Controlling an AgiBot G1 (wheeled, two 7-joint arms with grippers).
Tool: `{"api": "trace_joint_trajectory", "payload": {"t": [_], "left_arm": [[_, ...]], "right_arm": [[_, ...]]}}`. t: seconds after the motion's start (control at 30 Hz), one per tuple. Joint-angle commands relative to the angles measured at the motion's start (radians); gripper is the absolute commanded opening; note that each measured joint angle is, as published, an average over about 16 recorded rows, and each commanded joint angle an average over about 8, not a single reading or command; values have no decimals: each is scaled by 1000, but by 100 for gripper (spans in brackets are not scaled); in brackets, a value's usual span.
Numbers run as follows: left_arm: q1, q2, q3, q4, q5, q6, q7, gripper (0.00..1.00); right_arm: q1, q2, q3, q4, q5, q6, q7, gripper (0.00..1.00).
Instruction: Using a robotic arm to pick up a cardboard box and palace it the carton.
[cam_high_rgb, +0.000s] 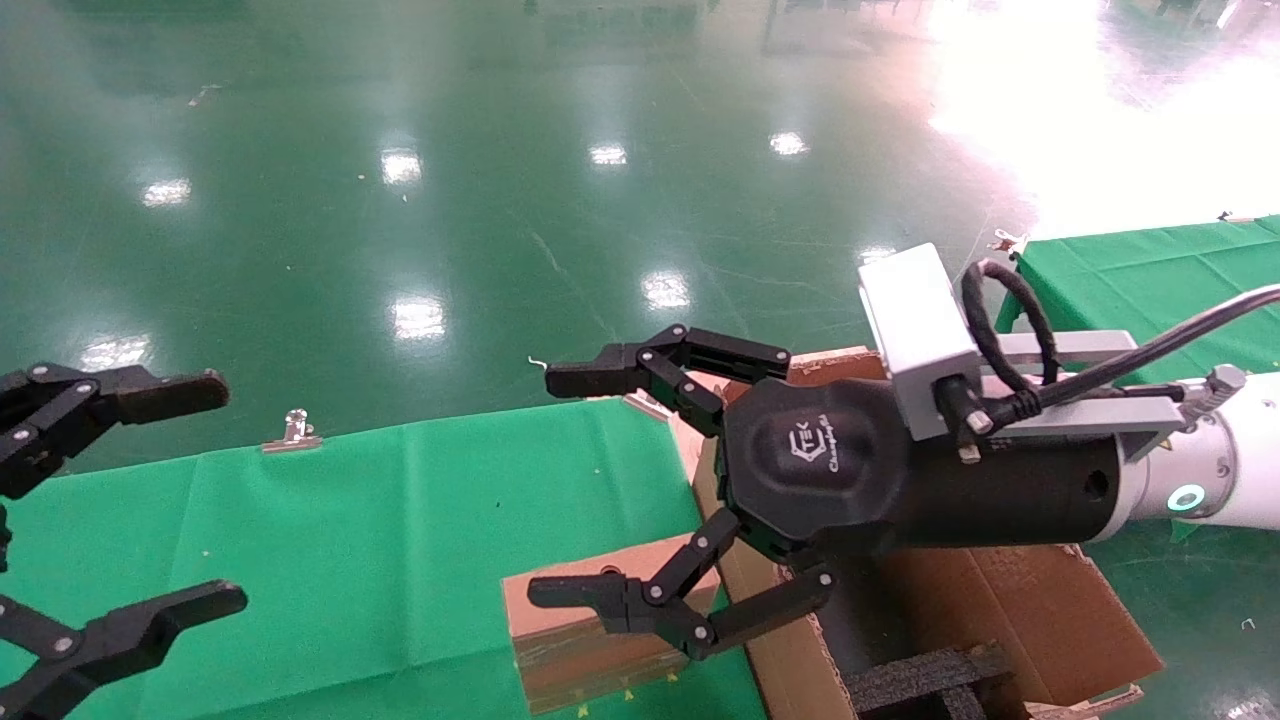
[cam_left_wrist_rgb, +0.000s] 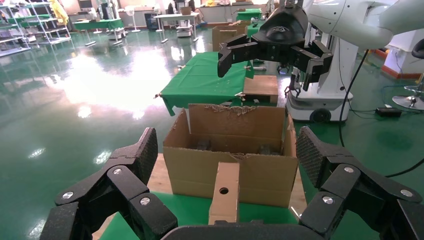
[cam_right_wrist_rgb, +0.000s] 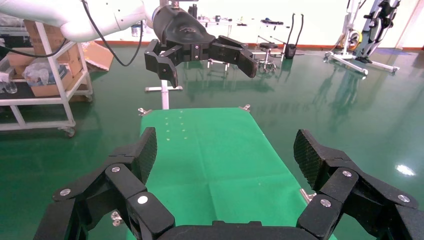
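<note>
Fingers of the right gripper (cam_high_rgb: 585, 485) are spread wide and hold nothing; it sits in the centre of the head view, reaching in from the right edge on the white robotic arm (cam_high_rgb: 1215, 470) (green ring light glowing near the wrist, grey camera block on top). Its lower fingers (cam_high_rgb: 620, 600) lie in front of the cardboard box (cam_high_rgb: 590, 635), which rests on the green worktop (cam_high_rgb: 380, 540) at lower centre of the frame, just beside the carton (cam_high_rgb: 1040, 610); whether they touch the box cannot be told. In the left wrist view the cardboard box (cam_left_wrist_rgb: 225, 192) stands at lower centre, a round hole in its top face, right against the carton (cam_left_wrist_rgb: 232, 152) behind it, whose top is open with ragged flaps.

Left gripper (cam_high_rgb: 115, 505) hangs at the left edge of the head view, over the worktop's left part, its black fingers also wide apart and empty.
</note>
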Motion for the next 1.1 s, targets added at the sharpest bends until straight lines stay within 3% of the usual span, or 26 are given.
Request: {"api": "trace_joint_trajectory", "payload": {"t": [0.03,0.1,0.13,0.5,0.73,1.1], "left_arm": [[0,0,0,0,0,0,0,23],[0,0,0,0,0,0,0,2],[0,0,0,0,0,0,0,0],[0,0,0,0,0,0,0,0],[0,0,0,0,0,0,0,0],[0,0,0,0,0,0,0,0]], "right_arm": [[0,0,0,0,0,0,0,100],[0,0,0,0,0,0,0,100],[0,0,0,0,0,0,0,100],[22,9,-29,-1,-60,-10,18,100],[124,-1,-125,-16,-250,-48,73,100],[327,-101,-359,-69,-551,-88,88,100]]}}
